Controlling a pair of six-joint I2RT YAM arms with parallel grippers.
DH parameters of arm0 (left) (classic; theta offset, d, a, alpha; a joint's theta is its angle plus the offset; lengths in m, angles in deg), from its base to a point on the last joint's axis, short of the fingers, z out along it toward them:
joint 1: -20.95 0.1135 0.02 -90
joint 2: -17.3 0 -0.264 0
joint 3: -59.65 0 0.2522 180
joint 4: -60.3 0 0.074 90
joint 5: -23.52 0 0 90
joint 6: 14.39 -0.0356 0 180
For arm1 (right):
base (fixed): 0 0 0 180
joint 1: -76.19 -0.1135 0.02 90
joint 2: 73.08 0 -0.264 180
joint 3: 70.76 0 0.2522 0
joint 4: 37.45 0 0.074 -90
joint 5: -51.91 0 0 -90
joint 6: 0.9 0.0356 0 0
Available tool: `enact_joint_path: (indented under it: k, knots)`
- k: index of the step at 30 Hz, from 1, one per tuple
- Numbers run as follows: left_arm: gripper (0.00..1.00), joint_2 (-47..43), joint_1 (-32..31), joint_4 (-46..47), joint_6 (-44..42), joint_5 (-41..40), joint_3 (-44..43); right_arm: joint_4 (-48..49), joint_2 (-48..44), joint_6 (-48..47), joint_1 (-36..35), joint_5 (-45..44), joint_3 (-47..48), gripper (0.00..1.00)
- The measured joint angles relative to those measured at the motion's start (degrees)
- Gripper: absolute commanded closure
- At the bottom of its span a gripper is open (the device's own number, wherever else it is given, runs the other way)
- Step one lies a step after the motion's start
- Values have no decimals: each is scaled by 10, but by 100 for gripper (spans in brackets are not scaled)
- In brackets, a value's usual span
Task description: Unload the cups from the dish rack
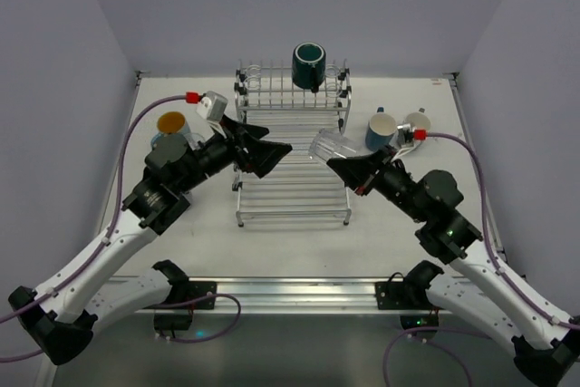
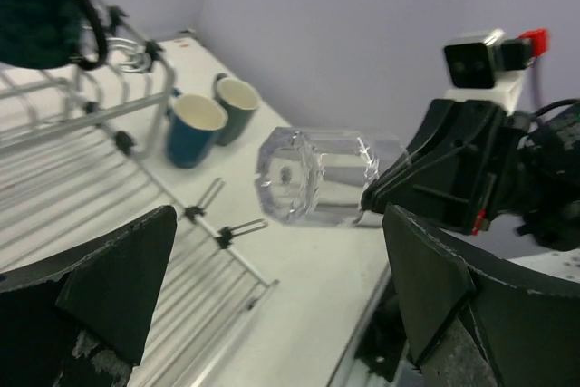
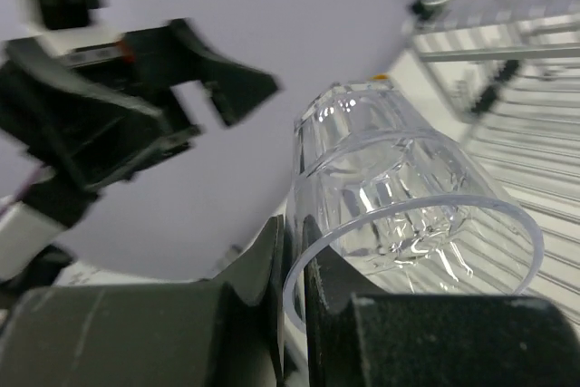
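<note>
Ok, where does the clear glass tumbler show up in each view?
Top external: glass tumbler, centre, at the right side of the dish rack, in the right gripper.
Left wrist: centre, lying sideways.
Right wrist: centre-right, foreground.
Shared landmark: the dish rack, left in left wrist, top right in right wrist.

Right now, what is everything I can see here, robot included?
Dish rack: one, silver wire, middle of the table.
Teal mug: one, on the rack's raised rear tier.
Glass: one, clear, held sideways in the air at the rack's right side.
Light blue mug: one, orange inside, left of the rack.
Dark blue mug: one, right of the rack.
Dark green mug: one, beside the dark blue one.
Table: one, white.
Left gripper: black, open.
Right gripper: black, gripping the glass.
</note>
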Motion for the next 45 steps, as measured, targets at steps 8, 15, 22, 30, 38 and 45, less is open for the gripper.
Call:
enact_joint_path:
  k: [8,15,22,30,38,45]
  knots:
    - [0,-58,0,-178,-149,-174,-9,-361,55,-148,77,-163,181,100]
    - [0,-71,0,-241,-208,-239,51,-471,234,-229,205,-208,219,100]
    - [0,-68,0,-241,-228,-239,64,-515,390,-251,221,-212,228,100]
    - [0,-76,0,-240,-229,-237,65,-498,484,-257,223,-210,250,95]
    - [0,-73,0,-240,-231,-237,65,-498,523,-265,223,-207,264,62]
    - [0,-45,0,-240,-221,-219,45,-488,504,-264,223,-203,279,34]
